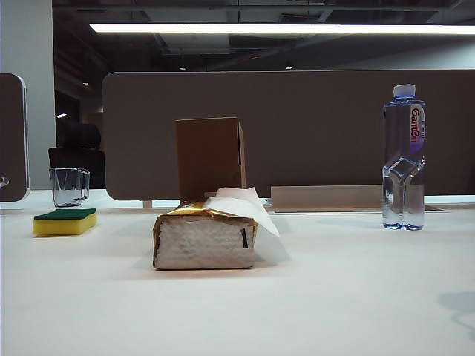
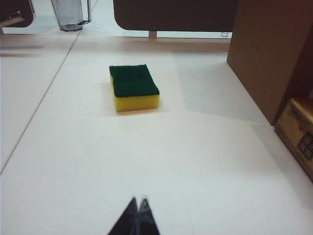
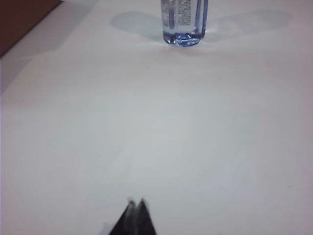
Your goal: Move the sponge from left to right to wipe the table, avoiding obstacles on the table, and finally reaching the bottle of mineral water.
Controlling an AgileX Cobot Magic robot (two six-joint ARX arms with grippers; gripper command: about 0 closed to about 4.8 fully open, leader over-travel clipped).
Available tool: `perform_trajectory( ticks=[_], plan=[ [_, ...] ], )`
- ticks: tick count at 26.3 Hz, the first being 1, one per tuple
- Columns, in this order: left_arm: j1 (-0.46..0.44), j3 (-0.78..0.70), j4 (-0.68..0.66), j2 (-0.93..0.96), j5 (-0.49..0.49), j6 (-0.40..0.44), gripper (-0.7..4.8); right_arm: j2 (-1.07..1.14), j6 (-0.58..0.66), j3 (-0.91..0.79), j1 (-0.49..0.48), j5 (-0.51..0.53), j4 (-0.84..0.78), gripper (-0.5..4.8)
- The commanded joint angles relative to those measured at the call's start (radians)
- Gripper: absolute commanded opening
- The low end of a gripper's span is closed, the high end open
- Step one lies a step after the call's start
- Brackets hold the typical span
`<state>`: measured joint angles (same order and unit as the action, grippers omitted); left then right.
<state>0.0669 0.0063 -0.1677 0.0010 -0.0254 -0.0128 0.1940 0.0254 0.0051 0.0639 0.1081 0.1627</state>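
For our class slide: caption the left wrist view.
Shut left gripper hovers over the white table, short of the untouched sponge.

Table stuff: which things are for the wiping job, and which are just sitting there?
For the job: sponge, table, tissue pack and cardboard box to dodge, water bottle, shut left gripper, shut right gripper.

Just sitting there: glass mug, divider panels.

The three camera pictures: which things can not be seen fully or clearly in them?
- Clear plastic water bottle: right wrist view shows only its base; top edge cuts it.
- Brown cardboard box: exterior view, its bottom hidden by the gold-wrapped tissue pack.
- Left gripper, right gripper: only shut tips show; absent from exterior view.
- Glass mug: cropped.
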Motion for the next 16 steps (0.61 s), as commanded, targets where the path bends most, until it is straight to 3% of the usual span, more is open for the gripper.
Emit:
perform_trajectory(
  ticks=[1,16],
  plan=[
    [-0.001,0.002,-0.002,0.001,0.002,0.005,-0.02,-0.002,-0.003,-0.003,-0.001,-0.002,-0.018,-0.01],
    [-0.001,0.004,0.001,0.001,-0.019,-0.006,-0.01,-0.002,-0.003,-0.003,-0.001,-0.001,-0.063,-0.01]
  ],
)
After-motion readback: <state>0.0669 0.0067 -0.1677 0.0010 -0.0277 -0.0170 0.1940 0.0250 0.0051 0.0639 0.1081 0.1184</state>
